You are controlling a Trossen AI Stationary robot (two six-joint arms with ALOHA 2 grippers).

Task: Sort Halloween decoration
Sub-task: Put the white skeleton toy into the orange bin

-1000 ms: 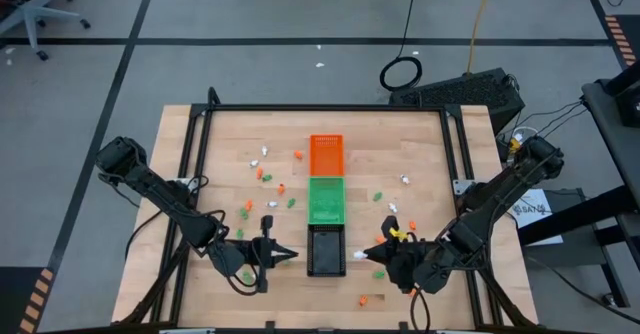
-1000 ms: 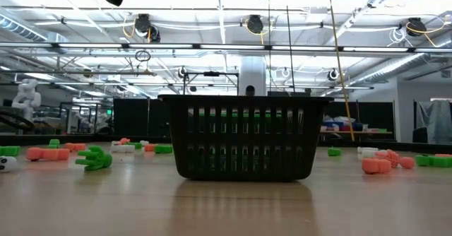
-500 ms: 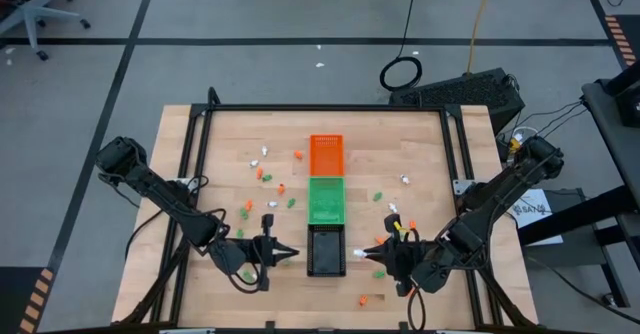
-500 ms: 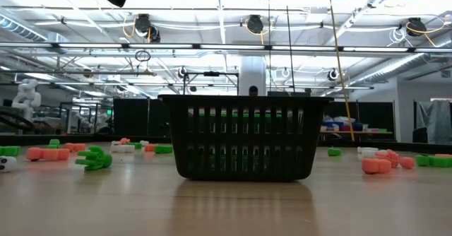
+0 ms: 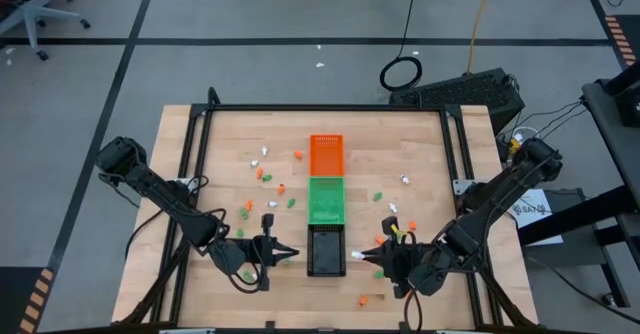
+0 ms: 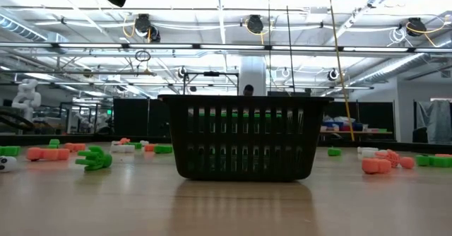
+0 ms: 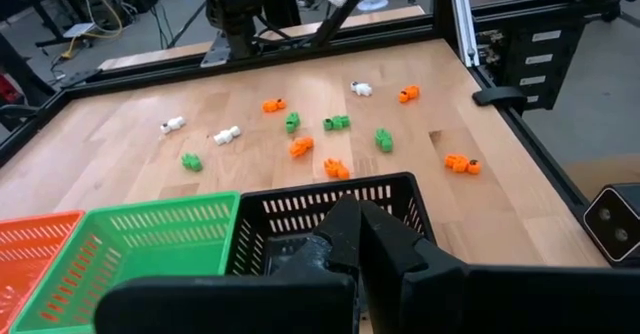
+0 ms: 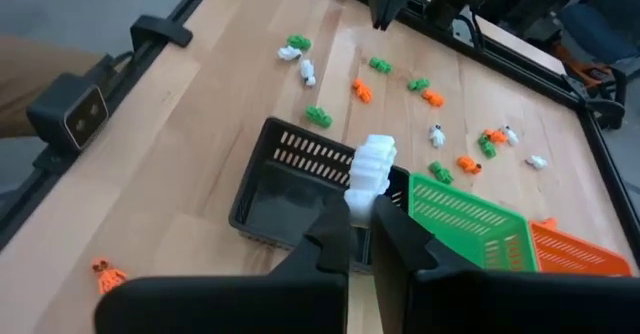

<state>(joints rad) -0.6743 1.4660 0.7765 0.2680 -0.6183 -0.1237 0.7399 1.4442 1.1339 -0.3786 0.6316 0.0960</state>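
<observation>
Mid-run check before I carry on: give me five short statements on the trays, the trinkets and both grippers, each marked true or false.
1. The right gripper is shut on a white trinket. True.
2. The trays run in a row: orange tray, green tray, black tray. True.
3. The green tray sits at the row's near end. False: it is the middle one; the black tray is nearest the arms.
4. The left gripper holds an orange trinket. False: it is shut with nothing visible in it.
5. All trinkets are already in trays. False: many lie loose on the table.
</observation>
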